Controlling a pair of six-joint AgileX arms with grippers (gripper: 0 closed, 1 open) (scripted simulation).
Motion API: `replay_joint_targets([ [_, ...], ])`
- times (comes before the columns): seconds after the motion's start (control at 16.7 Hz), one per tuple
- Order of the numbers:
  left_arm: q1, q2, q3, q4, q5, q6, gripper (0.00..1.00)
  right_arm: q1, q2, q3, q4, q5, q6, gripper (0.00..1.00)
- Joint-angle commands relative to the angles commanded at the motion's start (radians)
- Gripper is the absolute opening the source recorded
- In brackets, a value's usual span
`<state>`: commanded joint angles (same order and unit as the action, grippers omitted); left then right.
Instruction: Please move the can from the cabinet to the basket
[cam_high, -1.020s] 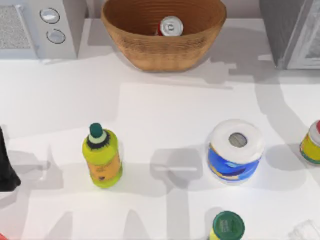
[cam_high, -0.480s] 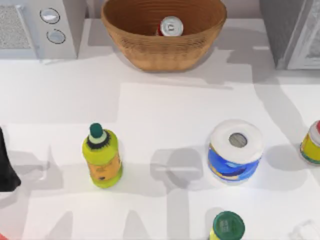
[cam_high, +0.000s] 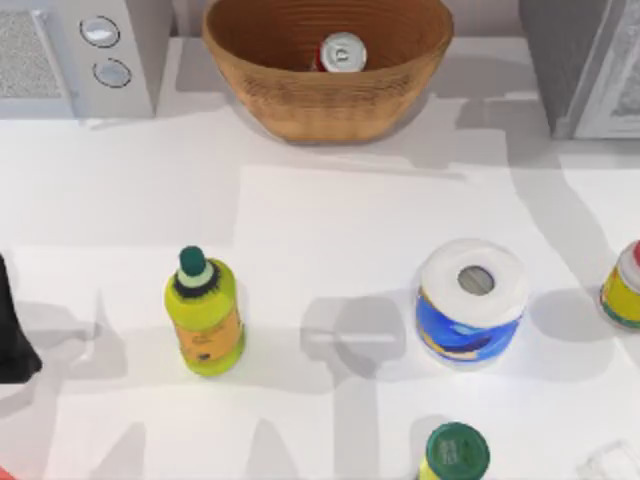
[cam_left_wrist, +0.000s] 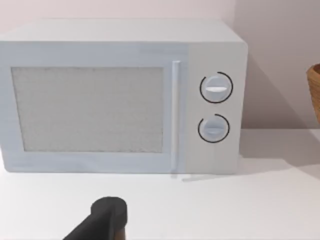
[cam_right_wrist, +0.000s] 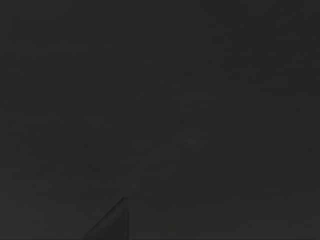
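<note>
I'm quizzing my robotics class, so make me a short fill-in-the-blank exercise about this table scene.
1. The silver-topped red can sits inside the woven wicker ____.
2. The light grey microwave has ____ round knobs.
3. The yellow-green bottle has a dark ____ cap.

Missing words: basket; two; green

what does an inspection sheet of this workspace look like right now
surface: white table, shadowed.
job's things: can tipped inside basket; cabinet at the table's back right.
clutter: yellow-green bottle, paper roll, yellow jar, green-capped bottle.
grippers: left gripper low before the microwave, parked; right wrist view dark.
cables: nothing seen.
surroundings: microwave at back left, pale wall behind.
</note>
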<state>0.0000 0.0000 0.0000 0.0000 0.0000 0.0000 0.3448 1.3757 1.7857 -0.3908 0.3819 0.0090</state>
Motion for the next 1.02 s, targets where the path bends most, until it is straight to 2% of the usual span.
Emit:
replay_joint_targets([
  [0.18, 0.0, 0.0, 0.0, 0.0, 0.0, 0.0, 1.0, -0.021, -0.098, -0.125, 0.032, -0.028, 0.0, 1.0],
  [0.36, 0.0, 0.0, 0.0, 0.0, 0.0, 0.0, 1.0, -0.058, -0.254, -0.335, 0.077, -0.071, -0.001, 1.0],
  [1.02, 0.0, 0.0, 0.0, 0.0, 0.0, 0.0, 1.0, -0.26, -1.037, -1.384, 0.292, -0.284, -0.007, 1.0],
])
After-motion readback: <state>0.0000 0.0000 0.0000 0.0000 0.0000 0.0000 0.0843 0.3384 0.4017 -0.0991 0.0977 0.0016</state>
